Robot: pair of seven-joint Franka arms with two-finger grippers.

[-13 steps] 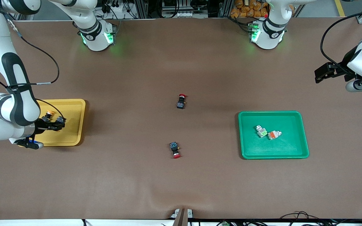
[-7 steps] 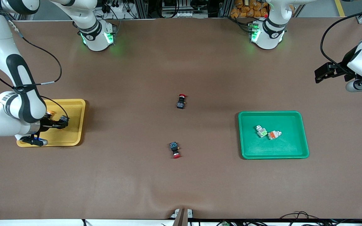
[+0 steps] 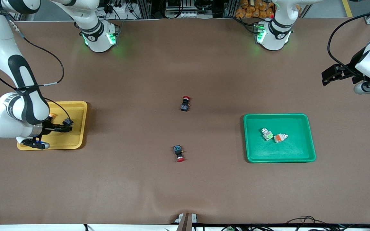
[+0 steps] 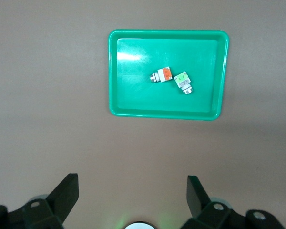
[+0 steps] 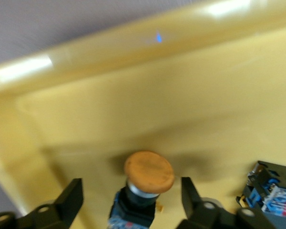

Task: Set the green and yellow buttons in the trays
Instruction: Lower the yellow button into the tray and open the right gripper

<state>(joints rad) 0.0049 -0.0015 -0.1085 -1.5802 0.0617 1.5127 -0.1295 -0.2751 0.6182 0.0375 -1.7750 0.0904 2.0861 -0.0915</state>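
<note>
In the right wrist view a black-bodied button with a yellow-orange cap (image 5: 148, 171) lies on the yellow tray (image 5: 133, 95). It sits between the fingers of my right gripper (image 5: 131, 195), which is open with a gap on each side. A second black button body (image 5: 271, 191) lies beside one finger. From the front, my right gripper (image 3: 63, 127) is low in the yellow tray (image 3: 75, 112); a yellow cap (image 3: 52, 114) shows by the wrist. The green tray (image 3: 287, 150) holds two grey-white buttons, one with a green block (image 3: 267, 134), one with an orange block (image 3: 280, 137). My left gripper (image 4: 132, 191) waits open, high up.
Two black switches with red caps lie on the brown table between the trays, one farther from the front camera (image 3: 185, 103) and one nearer (image 3: 179, 152). The left arm's hand (image 3: 331, 73) hangs over the table top at the left arm's end.
My right gripper has shifted slightly within the yellow tray and opened, letting go of the yellow-capped button. The left arm has not moved.
</note>
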